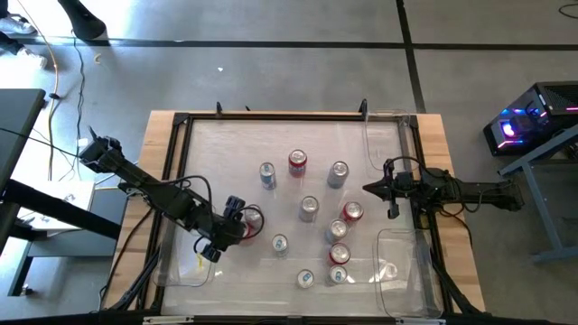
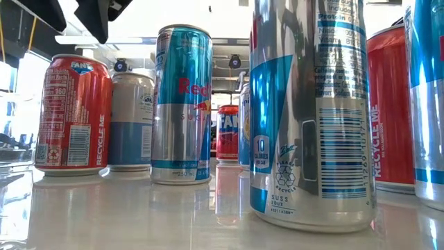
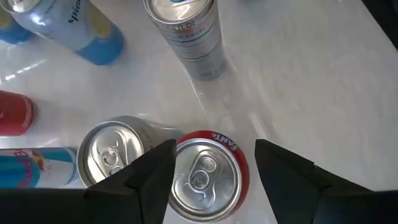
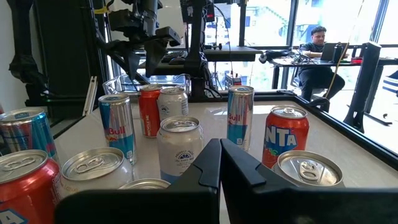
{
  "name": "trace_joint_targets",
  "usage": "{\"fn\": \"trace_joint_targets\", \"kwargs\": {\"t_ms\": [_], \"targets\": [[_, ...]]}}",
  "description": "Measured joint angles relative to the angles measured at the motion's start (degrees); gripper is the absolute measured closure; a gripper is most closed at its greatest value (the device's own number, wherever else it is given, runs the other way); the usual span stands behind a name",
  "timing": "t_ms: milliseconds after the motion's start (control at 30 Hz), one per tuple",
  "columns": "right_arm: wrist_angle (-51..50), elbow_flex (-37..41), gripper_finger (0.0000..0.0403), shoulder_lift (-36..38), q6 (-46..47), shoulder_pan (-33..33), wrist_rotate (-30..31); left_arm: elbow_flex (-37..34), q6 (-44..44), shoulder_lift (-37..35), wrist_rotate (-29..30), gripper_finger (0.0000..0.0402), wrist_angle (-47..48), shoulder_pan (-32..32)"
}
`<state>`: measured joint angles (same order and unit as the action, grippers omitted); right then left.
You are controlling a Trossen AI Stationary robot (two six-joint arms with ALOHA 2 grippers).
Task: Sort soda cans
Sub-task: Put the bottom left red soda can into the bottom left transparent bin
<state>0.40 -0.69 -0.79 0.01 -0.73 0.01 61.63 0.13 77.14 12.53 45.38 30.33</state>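
Note:
Several soda cans stand upright on the white table top: red ones (image 1: 297, 162), silver ones (image 1: 338, 172) and silver-blue ones (image 1: 267, 173). At the left of the group, a red can (image 3: 205, 177) stands next to a silver can (image 3: 115, 155). My left gripper (image 3: 214, 180) hangs open above the red can, one finger on each side of its silver top. The low view shows its dark fingers (image 2: 97, 21) clear above that can (image 2: 73, 114). My right gripper (image 4: 219, 168) waits shut at the table's right edge (image 1: 366, 188), pointing level across the cans.
Clear plastic bins sit at the far right (image 1: 384, 135), near right (image 1: 397, 271) and near left (image 1: 181, 271) corners. A raised dark frame (image 1: 271, 116) borders the table. A tall silver-blue can (image 3: 186, 34) stands just beyond the red can. A person sits at a desk (image 4: 320, 43) far behind.

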Motion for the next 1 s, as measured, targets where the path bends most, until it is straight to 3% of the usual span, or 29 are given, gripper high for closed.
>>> {"fn": "trace_joint_targets", "kwargs": {"t_ms": [367,1000], "targets": [[0.0,0.0,0.0403,0.0,0.0,0.0,0.0,0.0,-0.3,0.0,1.6,0.0121,2.9,-0.3],[0.0,0.0,0.0403,0.0,0.0,0.0,0.0,0.0,0.1,0.0,3.3,0.0117,3.3,-0.3]]}}
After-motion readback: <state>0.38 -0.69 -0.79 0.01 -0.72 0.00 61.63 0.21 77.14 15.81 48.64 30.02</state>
